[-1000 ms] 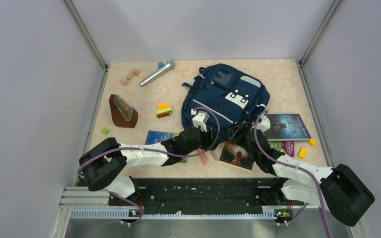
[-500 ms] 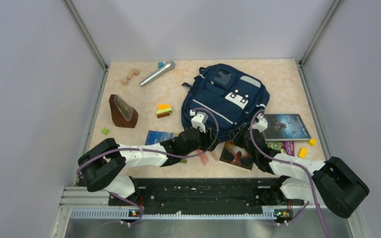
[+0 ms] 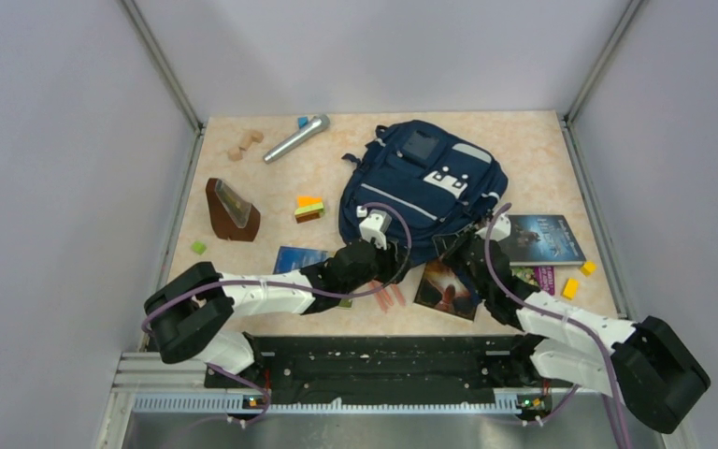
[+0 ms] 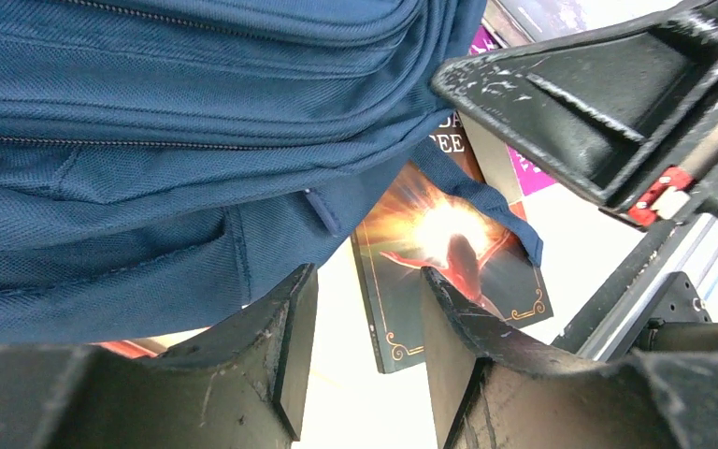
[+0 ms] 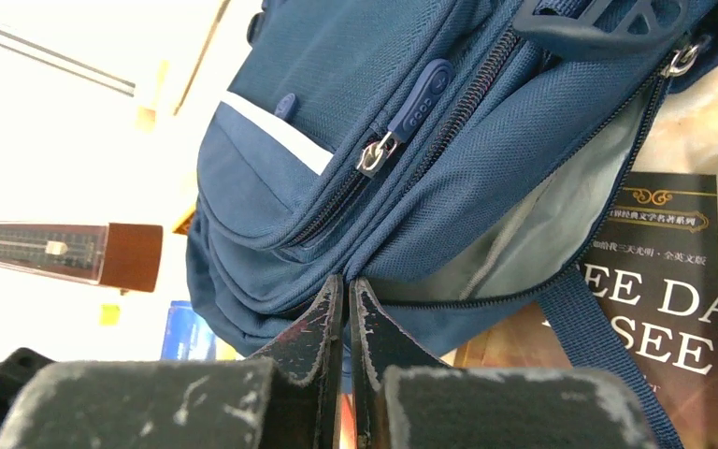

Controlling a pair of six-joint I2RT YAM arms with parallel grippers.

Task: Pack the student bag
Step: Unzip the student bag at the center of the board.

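Observation:
The student bag (image 3: 421, 182), navy with grey stripes, lies in the middle of the table. Its main zipper gapes at the near right, showing grey lining (image 5: 542, 224). My right gripper (image 3: 458, 248) (image 5: 346, 281) is shut on a bunched fold of the bag's fabric (image 5: 337, 94) at that near edge. My left gripper (image 3: 394, 262) (image 4: 366, 281) hovers open at the bag's near left corner (image 4: 150, 140), with only table and a book between its fingers.
A book with a glowing orange cover (image 3: 447, 290) (image 4: 449, 253) lies partly under the bag's near edge. A dark book (image 3: 538, 238) and a purple one (image 3: 538, 278) lie right. A blue book (image 3: 299, 259), brown metronome (image 3: 232, 210), microphone (image 3: 296, 137) and small blocks (image 3: 309, 208) lie left.
My right gripper has gone from open to shut on the bag's near edge, and the bag's near side has shifted slightly. The left gripper holds the same opening.

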